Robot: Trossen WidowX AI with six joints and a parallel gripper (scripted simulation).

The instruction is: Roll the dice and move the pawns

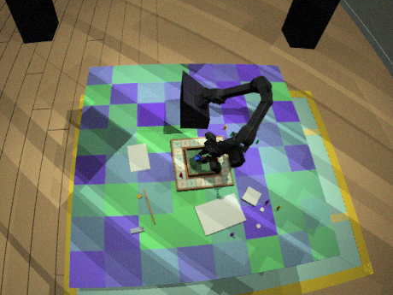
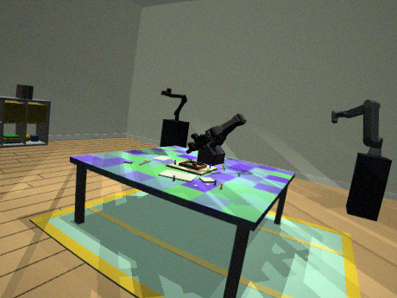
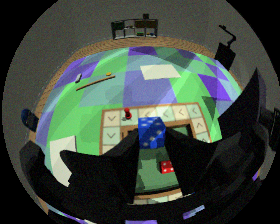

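My gripper (image 3: 150,131) is shut on the blue die (image 3: 151,131) (image 1: 197,158) and holds it above the tray (image 3: 149,194). The red die (image 3: 166,167) (image 2: 195,164) lies in the tray, on its green floor. The board (image 1: 179,188) (image 2: 172,166) surrounds the tray, with arrows on its squares. The red pawn (image 3: 128,114) (image 1: 181,174) (image 2: 175,162) stands upright on the board's track, near a corner. A small blue figure, probably the blue pawn (image 2: 210,166), shows by the board's right part in the exterior view; the arm covers that area in the top view.
White sheets (image 1: 138,157) (image 1: 219,215) and a smaller white card (image 1: 251,196) lie around the board. A thin orange stick (image 1: 149,208), a yellow disc (image 1: 139,196) and a grey block (image 1: 137,230) lie at the left. Several small figures and white discs (image 1: 258,226) are at the right.
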